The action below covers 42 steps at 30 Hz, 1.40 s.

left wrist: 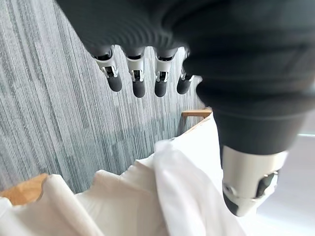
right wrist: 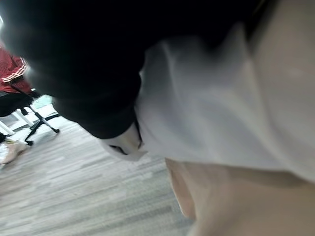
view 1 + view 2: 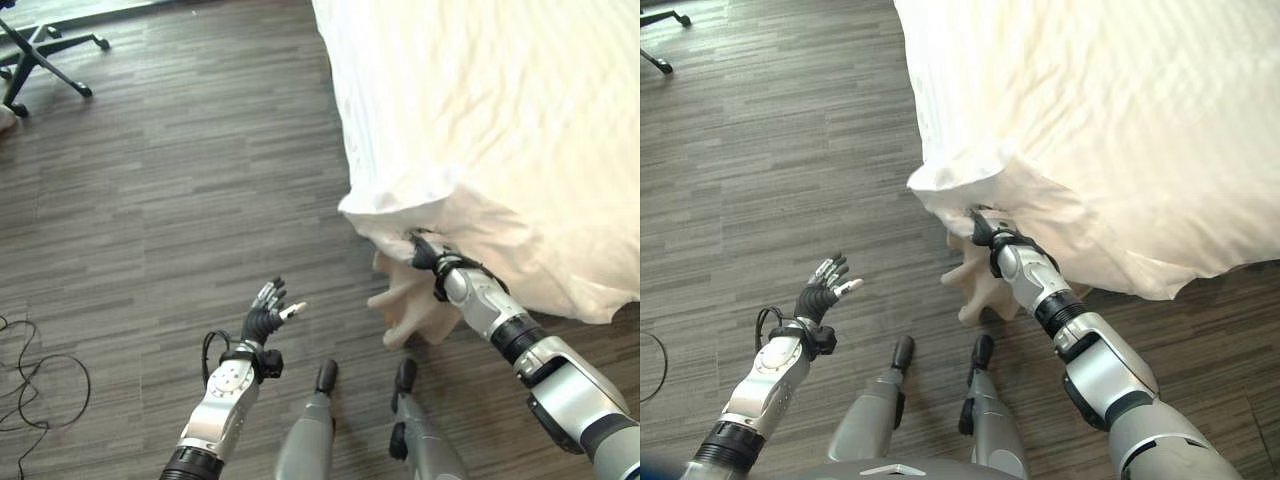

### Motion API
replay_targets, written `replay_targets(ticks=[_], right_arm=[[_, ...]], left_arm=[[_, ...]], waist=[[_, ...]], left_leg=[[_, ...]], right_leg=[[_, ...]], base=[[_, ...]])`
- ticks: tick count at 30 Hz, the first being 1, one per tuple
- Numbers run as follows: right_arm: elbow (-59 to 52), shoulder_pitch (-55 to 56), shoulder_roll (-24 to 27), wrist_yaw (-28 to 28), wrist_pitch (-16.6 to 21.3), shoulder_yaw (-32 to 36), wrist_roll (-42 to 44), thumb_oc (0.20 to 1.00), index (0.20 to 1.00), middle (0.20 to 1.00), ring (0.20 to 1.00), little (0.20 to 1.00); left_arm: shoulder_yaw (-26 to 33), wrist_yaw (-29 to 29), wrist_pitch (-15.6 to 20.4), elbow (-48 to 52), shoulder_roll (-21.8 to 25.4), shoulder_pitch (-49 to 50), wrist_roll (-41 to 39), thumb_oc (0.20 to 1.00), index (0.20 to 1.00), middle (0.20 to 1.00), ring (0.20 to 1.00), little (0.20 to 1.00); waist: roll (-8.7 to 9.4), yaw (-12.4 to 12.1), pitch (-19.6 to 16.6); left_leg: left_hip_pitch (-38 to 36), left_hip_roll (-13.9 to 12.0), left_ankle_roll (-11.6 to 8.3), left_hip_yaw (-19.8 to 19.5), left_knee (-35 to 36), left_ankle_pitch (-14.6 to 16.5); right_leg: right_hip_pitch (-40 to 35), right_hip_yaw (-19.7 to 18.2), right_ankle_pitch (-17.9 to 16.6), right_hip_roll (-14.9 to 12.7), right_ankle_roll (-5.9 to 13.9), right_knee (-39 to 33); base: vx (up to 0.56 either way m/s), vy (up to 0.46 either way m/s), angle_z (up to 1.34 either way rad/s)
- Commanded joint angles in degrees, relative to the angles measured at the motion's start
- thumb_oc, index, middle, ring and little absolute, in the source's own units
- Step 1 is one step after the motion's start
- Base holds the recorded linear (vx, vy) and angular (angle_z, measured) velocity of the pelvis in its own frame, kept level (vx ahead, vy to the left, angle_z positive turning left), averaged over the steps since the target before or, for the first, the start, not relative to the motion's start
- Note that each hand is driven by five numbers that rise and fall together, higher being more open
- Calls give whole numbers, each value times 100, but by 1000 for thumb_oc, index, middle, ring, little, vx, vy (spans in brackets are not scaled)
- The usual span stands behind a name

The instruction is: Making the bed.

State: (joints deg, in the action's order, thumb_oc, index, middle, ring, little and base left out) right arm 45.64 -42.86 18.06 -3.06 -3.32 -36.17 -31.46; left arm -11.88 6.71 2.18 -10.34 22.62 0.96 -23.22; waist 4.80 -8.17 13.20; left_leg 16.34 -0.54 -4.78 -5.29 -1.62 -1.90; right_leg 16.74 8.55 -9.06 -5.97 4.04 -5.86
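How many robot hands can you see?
2. The left hand hovers open over the floor; the right hand reaches under the white duvet corner, its fingers hidden.

Both arms are silver-grey with black joint bands. The left hand [image 3: 262, 322] wears a dark ribbed cover; its silver fingers [image 1: 137, 78] end in dark tips.

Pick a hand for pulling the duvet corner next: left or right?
Right. The right hand is already at the duvet corner, its fingers hidden in the fabric. The left hand hangs open over the floor, well apart from the bed.
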Motion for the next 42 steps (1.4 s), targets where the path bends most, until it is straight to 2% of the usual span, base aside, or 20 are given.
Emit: replay_targets(ticks=[1,6,7,11,15,20,22,24,25,26,28,30,31,32,33,34,35,36,39,42], right_arm=[[784,1340,-1104,1180,318,-1494,319,200,200,200,200,200],[922,1419,-1316,1167,369,-1699,358,200,200,200,200,200],[1269,1469,-1401,1225,326,-1709,410,1000,1000,1000,1000,1000],[1732,1606,-1457,1209,271,-1527,612,1000,1000,1000,1000,1000],[1985,1797,-1242,1235,254,-1190,812,1000,1000,1000,1000,1000],[1445,2218,-783,1408,303,-883,959,1000,1000,1000,1000,1000],[567,2522,-398,1616,349,-557,1502,1000,1000,1000,1000,1000],[285,2701,-192,1730,311,-390,1787,1000,1000,1000,1000,1000],[-74,3137,180,1965,289,-13,2282,1000,1000,1000,1000,1000],[-101,3156,200,1975,277,-10,2288,1000,1000,1000,1000,1000],[-106,4038,1039,2259,141,835,2426,1000,1000,1000,1000,1000],[-460,4579,1714,2161,62,1675,2179,1000,1000,1000,1000,1000],[-874,4829,2154,1898,16,2532,2297,1000,1000,1000,1000,1000],[-1311,5102,2356,1755,102,3019,2332,1000,1000,1000,1000,1000],[-1807,5362,2496,1661,88,3565,2468,1000,1000,1000,1000,1000],[-1818,5377,2497,1665,83,3578,2467,1000,1000,1000,1000,1000],[-2492,5598,2577,1408,238,4434,2847,1000,1000,1000,1000,1000],[-2871,5674,2571,1387,322,4704,3068,1000,1000,1000,1000,1000],[-3828,5763,2467,1671,528,4831,3728,1000,1000,1000,1000,1000],[-4536,5704,2408,2083,660,4546,4445,1000,1000,1000,1000,1000]], left_arm=[[32,162,346,64,102,-373,285,1000,1000,1000,1000,1000],[-8,257,402,-12,95,-356,256,1000,1000,1000,1000,1000],[-50,225,409,-64,83,-382,220,1000,1000,1000,1000,1000],[-124,126,403,-128,65,-399,136,1000,1000,1000,1000,1000],[-99,-14,383,-210,61,-421,117,1000,1000,1000,1000,1000],[64,-192,328,-261,66,-270,128,1000,1000,1000,1000,1000],[280,-232,306,-377,73,-179,114,1000,1000,1000,1000,1000],[346,-253,306,-423,69,-132,111,1000,1000,1000,1000,1000],[536,-335,290,-417,100,-2,86,1000,1000,1000,1000,1000],[531,-337,288,-412,96,8,85,1000,1000,1000,1000,1000],[879,-529,251,-425,187,270,50,1000,1000,1000,1000,1000],[1130,-631,170,-337,252,511,1,1000,1000,1000,1000,1000],[1271,-644,173,-313,257,631,4,1000,1000,1000,1000,1000],[1422,-654,182,-285,231,709,-14,1000,1000,1000,1000,1000],[1415,-670,187,-271,207,778,12,1000,1000,1000,1000,1000],[1408,-669,187,-271,206,777,12,1000,1000,1000,1000,1000],[1469,-715,170,-269,142,848,61,1000,1000,1000,1000,1000],[1435,-759,146,-240,97,907,67,1000,1000,1000,1000,1000],[1391,-875,124,-146,24,1026,89,1000,1000,1000,1000,1000],[1330,-1012,157,-100,15,1082,67,1000,1000,1000,1000,1000]], waist=[[-312,-225,721],[-282,-230,617],[-284,-247,543],[-284,-241,373],[-243,-176,231],[-98,2,-3],[-12,142,-124],[11,185,-168],[70,276,-259],[64,272,-267],[153,411,-412],[170,515,-517],[182,611,-530],[172,671,-559],[144,707,-592],[141,698,-593],[122,814,-604],[103,838,-615],[63,852,-584],[26,831,-543]], left_leg=[[175,-56,114,445,662,-789],[32,-49,127,455,662,-748],[-38,-40,133,453,662,-726],[-198,-20,163,440,662,-677],[-343,-20,179,468,662,-624],[-565,-63,198,533,662,-533],[-684,-104,205,603,662,-487],[-713,-111,207,619,662,-472],[-769,-134,208,646,662,-448],[-770,-134,208,647,662,-446],[-887,-149,205,676,662,-378],[-908,-154,211,678,662,-369],[-949,-160,218,702,662,-337],[-940,-164,223,726,662,-346],[-954,-169,235,754,662,-334],[-955,-170,234,756,662,-333],[-968,-166,250,803,662,-318],[-964,-165,257,828,662,-313],[-934,-170,254,891,662,-322],[-908,-179,242,933,662,-336]], right_leg=[[-517,375,106,-144,293,182],[-652,355,159,-126,281,223],[-728,371,168,-127,287,210],[-887,365,185,-126,297,184],[-1007,340,203,-133,310,178],[-1185,275,234,-116,319,155],[-1257,211,244,-107,319,159],[-1275,194,248,-104,324,150],[-1312,172,254,-100,326,142],[-1314,172,256,-100,326,142],[-1409,174,279,-96,348,131],[-1433,161,268,-103,363,124],[-1451,134,271,-108,378,128],[-1417,102,240,-114,385,123],[-1400,74,228,-118,395,125],[-1399,72,228,-117,395,125],[-1375,11,203,-128,406,110],[-1345,-20,176,-132,406,98],[-1262,-81,132,-134,409,86],[-1205,-116,112,-134,414,86]], base=[[0,0,0],[0,0,0],[33,2,3],[44,10,6],[48,18,4],[52,1,-5],[58,11,-20],[28,2,-14],[34,-3,-14],[78,-5,-8],[94,-8,-7],[65,7,-1],[32,23,-2],[24,28,-14],[5,23,-16],[10,23,-20],[1,21,-20],[-6,26,-25],[-41,11,-21],[-38,3,-14]])
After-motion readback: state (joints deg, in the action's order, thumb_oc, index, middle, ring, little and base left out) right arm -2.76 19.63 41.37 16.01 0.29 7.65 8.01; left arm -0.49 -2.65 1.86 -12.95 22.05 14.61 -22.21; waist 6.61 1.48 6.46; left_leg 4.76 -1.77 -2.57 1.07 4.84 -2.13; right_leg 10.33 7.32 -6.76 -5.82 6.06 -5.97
